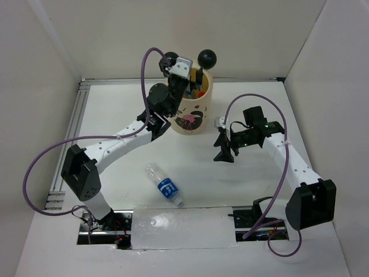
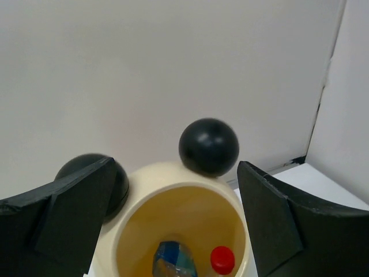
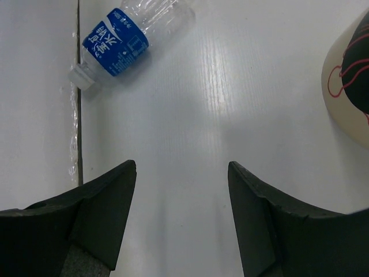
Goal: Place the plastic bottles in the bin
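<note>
Fingers point(image 3: 98, 219) of the right gripper point(image 1: 225, 153) are filling the bottom of its wrist view. They're standing apart with nothing between them, pointing down at bare table point(image 1: 242, 190), so that claw is released and empty.

One blue-label bottle point(image 1: 164, 186) is lying on its side toward the near edge, left of centre and well apart from those fingers. Its cap end is pointing near-right, close to the crinkled clear sheet point(image 1: 179, 228).

Left gripper point(image 1: 184, 70) is hovering over the bin point(image 1: 195, 118) at the far side, jaws wide, holding nothing. A red cap point(image 2: 222, 259) and a blue label point(image 2: 174, 259) are showing inside.

My read: right arm is going for the only bottle I'm seeing on the table.

- **Grip:** should be turning the wrist so the jaws cross the bottle's long axis, closing on the label band, mid-body.
- **Handling:** it's round, so likely rolling if nudged from one side. The wall looks thin, so squeezing lightly.
- **Drop:** left arm is blocking the bin mouth and needs clearing before the carry. Then coming in between the black balls point(image 2: 209, 146) and letting go low.
</note>
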You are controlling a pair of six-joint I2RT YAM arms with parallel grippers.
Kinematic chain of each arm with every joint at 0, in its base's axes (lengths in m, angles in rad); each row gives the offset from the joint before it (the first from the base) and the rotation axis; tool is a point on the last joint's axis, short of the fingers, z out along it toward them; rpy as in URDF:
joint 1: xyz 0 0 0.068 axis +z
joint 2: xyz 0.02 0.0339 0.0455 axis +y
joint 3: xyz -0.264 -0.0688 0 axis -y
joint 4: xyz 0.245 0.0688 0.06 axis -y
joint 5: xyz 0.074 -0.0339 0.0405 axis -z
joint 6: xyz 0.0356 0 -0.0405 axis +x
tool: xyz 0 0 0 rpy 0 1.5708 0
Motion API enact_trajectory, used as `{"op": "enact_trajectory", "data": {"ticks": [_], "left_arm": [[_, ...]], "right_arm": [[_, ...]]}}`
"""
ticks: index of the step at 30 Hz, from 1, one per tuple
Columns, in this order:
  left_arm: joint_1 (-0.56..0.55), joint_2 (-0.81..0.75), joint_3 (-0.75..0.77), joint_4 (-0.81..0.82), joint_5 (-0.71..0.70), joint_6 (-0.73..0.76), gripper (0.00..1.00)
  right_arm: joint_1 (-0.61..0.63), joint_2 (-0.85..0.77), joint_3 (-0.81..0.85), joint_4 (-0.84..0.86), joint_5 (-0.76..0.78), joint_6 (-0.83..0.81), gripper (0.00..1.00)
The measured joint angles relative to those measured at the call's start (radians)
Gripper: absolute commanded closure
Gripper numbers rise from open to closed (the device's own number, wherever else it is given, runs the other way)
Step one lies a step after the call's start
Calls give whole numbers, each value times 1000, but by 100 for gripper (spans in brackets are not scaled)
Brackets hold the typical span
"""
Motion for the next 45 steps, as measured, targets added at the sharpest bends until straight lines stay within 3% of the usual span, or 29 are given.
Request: {"op": "enact_trajectory", "data": {"ticks": [6,8,9,10,15,17,18,19,20,21,28,39,43,44,45], "left_arm": [[10,-36,-104,-34,-27,-11,1],[10,-97,-156,-100,-26,-42,4],[13,-148,-179,-166,-27,-71,12],[13,-209,-193,-235,-30,-104,14],[30,-606,-295,-533,-82,-318,17],[42,-798,-375,-675,-123,-430,17],[46,-880,-414,-789,-148,-529,18],[49,-971,-460,-809,-154,-542,18],[50,-1044,-499,-872,-161,-596,20],[50,-1099,-528,-933,-170,-642,20],[51,-1239,-620,-1293,-189,-829,17],[51,-1274,-619,-1411,-205,-872,15],[51,-1275,-619,-1414,-206,-871,15],[51,-1275,-619,-1414,-206,-871,15],[51,-1275,-619,-1414,-205,-871,15]], "right_arm": [[1,2,21,5,0,25,19],[26,2,29,24,12,57,27],[57,4,33,50,25,90,39],[92,8,38,75,35,120,43],[337,86,69,262,184,397,49],[468,181,106,311,246,489,39],[515,230,131,336,275,541,28],[542,264,151,355,297,572,28],[586,319,180,380,331,625,5],[618,360,199,395,349,674,0],[793,652,398,417,452,897,0],[799,835,496,399,695,996,0],[833,838,502,391,745,976,20],[841,840,502,390,754,967,35],[849,840,503,389,758,953,44]]}}
